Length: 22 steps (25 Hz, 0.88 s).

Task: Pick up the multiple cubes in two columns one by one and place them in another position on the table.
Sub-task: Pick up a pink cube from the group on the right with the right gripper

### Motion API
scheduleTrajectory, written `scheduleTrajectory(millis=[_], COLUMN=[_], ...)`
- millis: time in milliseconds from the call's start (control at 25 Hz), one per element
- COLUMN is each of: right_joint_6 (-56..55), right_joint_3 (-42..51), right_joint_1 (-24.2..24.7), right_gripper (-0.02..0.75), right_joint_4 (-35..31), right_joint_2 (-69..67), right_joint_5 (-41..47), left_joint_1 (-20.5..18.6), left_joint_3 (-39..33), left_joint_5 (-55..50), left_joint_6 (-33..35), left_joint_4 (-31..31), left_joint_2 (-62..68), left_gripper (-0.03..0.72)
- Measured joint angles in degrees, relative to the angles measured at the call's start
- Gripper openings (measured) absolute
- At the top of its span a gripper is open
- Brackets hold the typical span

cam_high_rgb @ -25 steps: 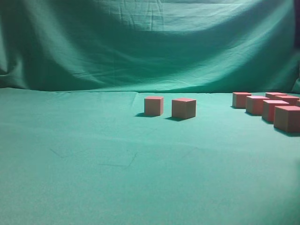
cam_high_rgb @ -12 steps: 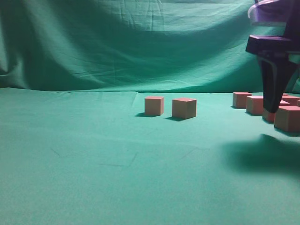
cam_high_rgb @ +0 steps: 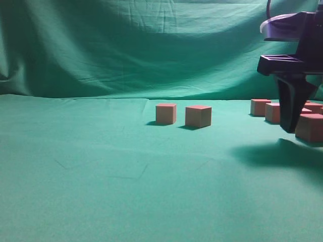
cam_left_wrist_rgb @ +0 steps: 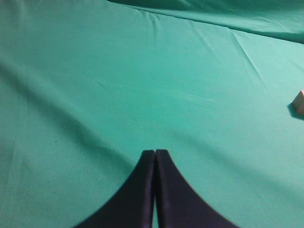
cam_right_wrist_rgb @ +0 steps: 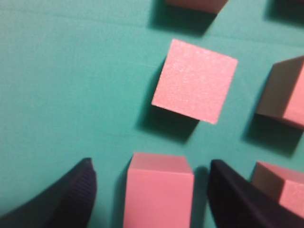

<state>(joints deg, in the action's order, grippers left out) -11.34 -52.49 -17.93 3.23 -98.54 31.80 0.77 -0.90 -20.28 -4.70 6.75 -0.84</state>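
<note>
**Ana:** Two cubes stand by themselves mid-table in the exterior view, side by side but not touching — I'd judge those already moved. The rest of the cubes are bunched at the right edge of the picture, partly hidden, so most of the job looks undone.

**Ben:** And the right gripper?

**Ana:** It hangs down into that bunch, dark fingers among the blocks. From this angle I can't see the gap between them.

**Ben:** Left wrist view?

**Ana:** The left gripper has its fingers pressed together, nothing in them, above bare table. One cube peeks in at the right border, well apart.

**Ben:** Right wrist view?

**Ana:** One target cube sits between the two fingers, with a clear gap on the left side and a narrow dark one on the right — the jaws straddle it but I see no grip yet. Another neighbour cube lies just ahead, turned at an angle, and more crowd the right side close to that finger.

**Ben:** Room to move?

**Ana:** Tight on the right, I'd say; open cloth to the left and toward the middle.
</note>
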Motion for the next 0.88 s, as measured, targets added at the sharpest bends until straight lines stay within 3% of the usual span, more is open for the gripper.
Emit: scheduleTrajectory(millis=[160, 200, 400, 520, 880], right_joint_6=[0.0, 0.0, 0.0, 1.0, 6.2], right_joint_3=[-0.5, -0.5, -1.4, -5.4, -33.8], right_joint_1=[0.0, 0.0, 0.0, -0.5, -12.0], right_gripper=[0.27, 0.253, 0.262, 0.262, 0.262], right_joint_4=[0.0, 0.0, 0.2, 0.1, -0.8], right_joint_2=[-0.5, -0.5, -0.5, -0.4, 0.4], right_joint_5=[0.0, 0.0, 1.6, 8.8, 29.8], left_joint_1=[0.0, 0.0, 0.0, 0.0, 0.0], left_joint_3=[0.0, 0.0, 0.0, 0.0, 0.0], left_joint_5=[0.0, 0.0, 0.0, 0.0, 0.0], left_joint_6=[0.0, 0.0, 0.0, 0.0, 0.0], left_joint_4=[0.0, 0.0, 0.0, 0.0, 0.0], left_joint_2=[0.0, 0.0, 0.0, 0.0, 0.0], left_gripper=[0.0, 0.0, 0.0, 0.0, 0.0])
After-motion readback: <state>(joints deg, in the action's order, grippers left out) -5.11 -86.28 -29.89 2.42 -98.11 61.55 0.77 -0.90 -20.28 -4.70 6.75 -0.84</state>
